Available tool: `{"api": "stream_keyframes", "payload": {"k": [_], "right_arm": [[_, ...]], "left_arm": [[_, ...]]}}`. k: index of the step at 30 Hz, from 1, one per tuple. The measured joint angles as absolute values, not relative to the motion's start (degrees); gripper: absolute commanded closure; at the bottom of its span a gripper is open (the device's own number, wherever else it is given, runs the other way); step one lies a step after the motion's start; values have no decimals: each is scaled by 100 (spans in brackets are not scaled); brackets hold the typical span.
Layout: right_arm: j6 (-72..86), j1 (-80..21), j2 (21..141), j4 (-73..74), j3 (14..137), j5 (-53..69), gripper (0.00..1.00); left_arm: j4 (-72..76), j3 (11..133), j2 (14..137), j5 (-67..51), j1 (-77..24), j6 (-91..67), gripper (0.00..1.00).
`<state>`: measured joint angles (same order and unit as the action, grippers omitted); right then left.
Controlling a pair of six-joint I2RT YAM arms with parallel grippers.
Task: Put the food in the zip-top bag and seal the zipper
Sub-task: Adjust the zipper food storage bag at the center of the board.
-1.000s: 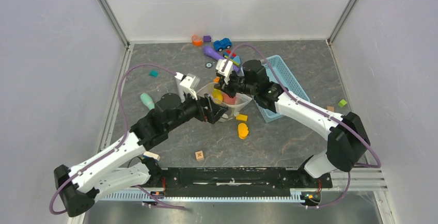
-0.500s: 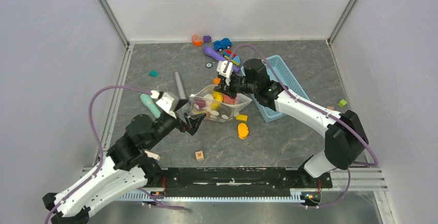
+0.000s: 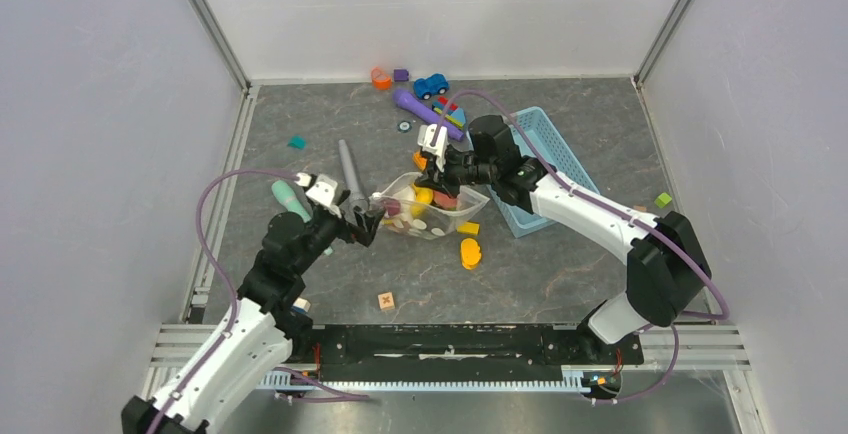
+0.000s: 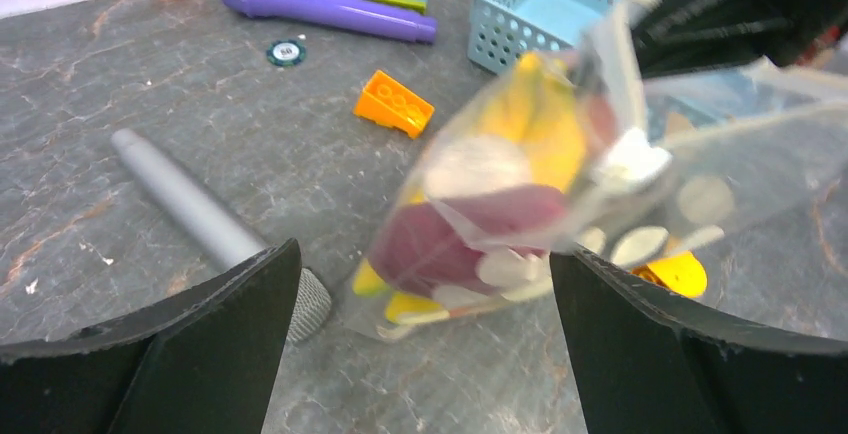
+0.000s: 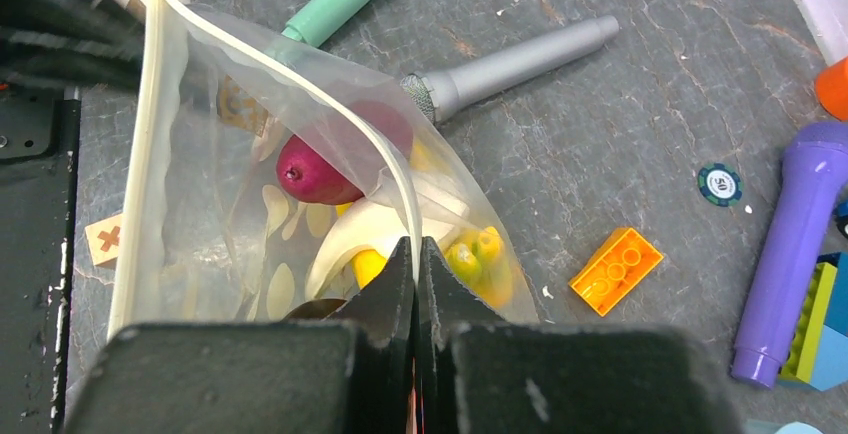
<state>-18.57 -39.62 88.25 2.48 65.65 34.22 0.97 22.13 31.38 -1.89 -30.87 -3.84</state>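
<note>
At the centre of the bench [image 3: 560,274], the zip-top bag [image 3: 432,212] lay between the two arms with its mouth gaping and the food [image 4: 540,124] inside: a yellow banana bunch [image 5: 478,254], a pink-red fruit [image 5: 305,179] and a dark purple piece [image 4: 450,234]. The right tool [image 5: 415,254] was clamped flat on one lip of the zipper [image 5: 385,154], and the opposite lip stood well apart from it. The left tool [image 4: 422,259] was spread wide by one corner of the bag's open mouth and gripped nothing.

Hazards, as judged from this state:

- A pull on the single held lip would likely drag or tip the floppy bag, and the loose pieces could roll out of the open mouth.
- Closing the left tool at its present place could pinch a toy through the film, or catch the grey toy microphone [image 4: 200,214] just beside the bag, instead of the film alone.
- The seal would probably fail if the lips were pressed together out of line, or with film or fruit trapped between them.
- An orange-yellow piece [image 3: 470,252] lay outside, just beside the bag. Whether it counted as food could not be determined from this view.

Legible marking was limited to "50" on a dark round chip [image 5: 718,184]. A wooden cube [image 5: 105,239] bore a red cross. The bag showed only pale dots, and no brand could be read.
</note>
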Motion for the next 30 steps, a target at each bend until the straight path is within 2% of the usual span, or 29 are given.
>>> {"api": "stream_keyframes", "payload": {"k": [4, 7, 12, 17, 22, 24, 25, 27, 30], "right_arm": [[-1903, -3962, 8862, 360, 6622, 3509, 99], [-1942, -3957, 8866, 405, 6630, 3529, 99], [-1968, -3927, 8866, 493, 6630, 3583, 99], [-1986, -3924, 8866, 532, 6630, 3605, 99], [-1986, -3920, 8866, 532, 6630, 3662, 98], [-1984, -3920, 8866, 534, 6630, 3704, 97], [-1981, -3920, 8866, 534, 6630, 3715, 95], [-1981, -3920, 8866, 537, 6630, 3734, 84], [-1968, -3909, 8866, 550, 6630, 3728, 48]], "left_arm": [[1070, 2069, 3632, -1763, -1732, -711, 8], [1776, 2056, 4209, -2674, -1435, -888, 19], [2534, 1994, 4617, -3645, -1367, -1026, 28], [3085, 1929, 4611, -4187, -1358, -1133, 58], [3321, 1916, 4611, -4394, -1358, -1175, 75], [3352, 1911, 4611, -4427, -1358, -1184, 90], [3358, 1911, 4611, -4469, -1358, -1188, 98], [3363, 1911, 4609, -4543, -1358, -1208, 98], [3358, 1909, 4582, -4628, -1358, -1214, 98]]}}
